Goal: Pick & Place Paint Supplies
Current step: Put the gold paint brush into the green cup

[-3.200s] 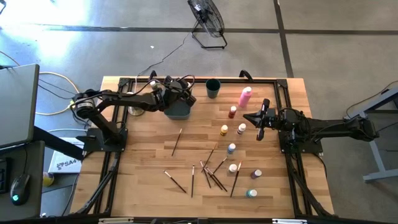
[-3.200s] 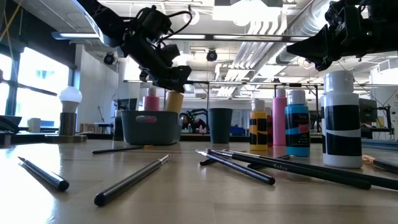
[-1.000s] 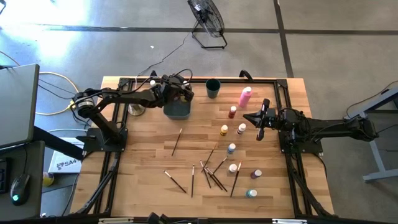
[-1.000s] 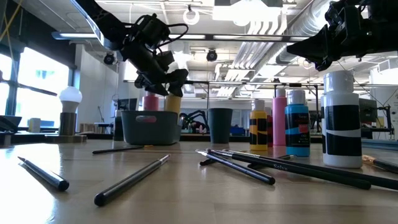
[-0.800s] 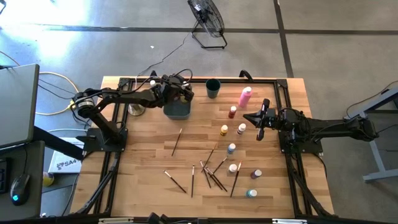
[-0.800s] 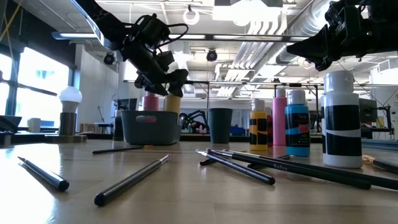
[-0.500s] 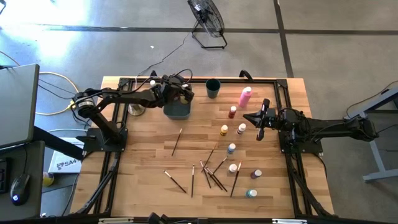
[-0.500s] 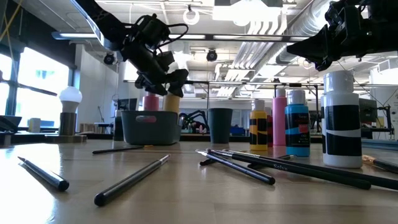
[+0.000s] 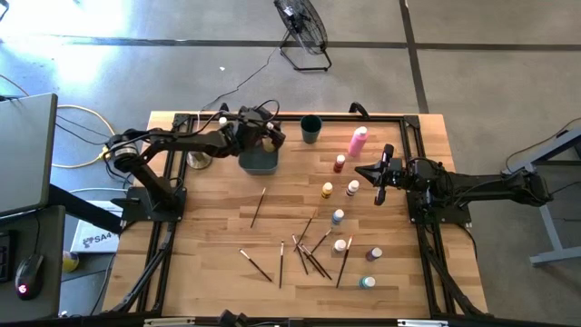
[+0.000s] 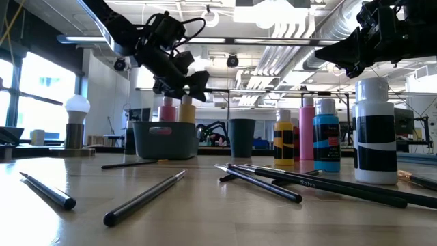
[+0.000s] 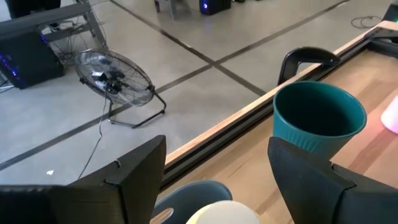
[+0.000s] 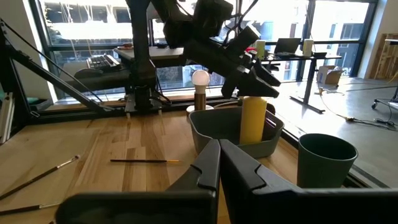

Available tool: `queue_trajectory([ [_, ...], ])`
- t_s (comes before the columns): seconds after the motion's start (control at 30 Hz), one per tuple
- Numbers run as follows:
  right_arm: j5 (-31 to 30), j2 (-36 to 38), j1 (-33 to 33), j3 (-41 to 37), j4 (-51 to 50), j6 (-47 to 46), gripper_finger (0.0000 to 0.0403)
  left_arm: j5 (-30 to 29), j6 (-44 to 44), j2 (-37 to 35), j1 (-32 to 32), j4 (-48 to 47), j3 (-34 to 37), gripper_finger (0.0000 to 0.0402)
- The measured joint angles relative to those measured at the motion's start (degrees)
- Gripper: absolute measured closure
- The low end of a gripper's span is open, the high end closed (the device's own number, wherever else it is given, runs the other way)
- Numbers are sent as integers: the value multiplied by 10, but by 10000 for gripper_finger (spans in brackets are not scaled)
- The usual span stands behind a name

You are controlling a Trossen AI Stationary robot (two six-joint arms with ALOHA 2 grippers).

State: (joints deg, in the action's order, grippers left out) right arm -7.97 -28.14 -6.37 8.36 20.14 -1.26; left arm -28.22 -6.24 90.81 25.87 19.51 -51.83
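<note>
Left gripper spread wide, poised directly above the tall yellow squeeze bottle, jaws clear of its cap, nothing held. Bottle standing upright inside the grey plastic bin at the far left part of the table, next to a tall pink squeeze bottle in the same bin; judged as a drop-off just made, fingers parted to let the bottle stand free. Bin serving as the collection point, hence the arm stretched over it from the left side.

Right gripper pressed fully shut, empty, hovering above the table's right side near the small bottles; judged as waiting its turn.

Beyond the bin: dark teal plastic cup just beside it toward the far edge, empty as far as the left wrist view shows. Second tall pink squeeze bottle upright near the far right. Small white-capped paint bottles scattered in a loose line down the right half, all of them upright. Thin dark-handled paintbrushes lying crossed in a heap mid-table, a few apart. White knob on a round tan base left of the bin, not part of the job. Most supplies not yet collected, so early in the task.
</note>
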Motion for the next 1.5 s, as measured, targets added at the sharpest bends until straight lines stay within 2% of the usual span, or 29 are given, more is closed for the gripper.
queue_trajectory([
  [0.23,0,0,0,0,0,0,400,10,0,-19,0,0,0,123],
  [0.4,0,0,0,0,0,0,400,52,0,-42,0,1,-1,123],
  [0.63,0,0,0,0,0,0,400,80,0,-72,0,1,-1,123],
  [0.8,0,0,0,0,0,0,400,113,-2,-77,0,-4,-1,123],
  [1.03,0,0,0,0,0,0,400,128,-10,-77,0,-34,-1,123],
  [1.23,0,0,0,0,0,0,400,191,12,-77,0,-29,-1,123],
  [1.5,0,1,0,0,2,-6,400,187,20,-132,-2,-71,-1,123],
])
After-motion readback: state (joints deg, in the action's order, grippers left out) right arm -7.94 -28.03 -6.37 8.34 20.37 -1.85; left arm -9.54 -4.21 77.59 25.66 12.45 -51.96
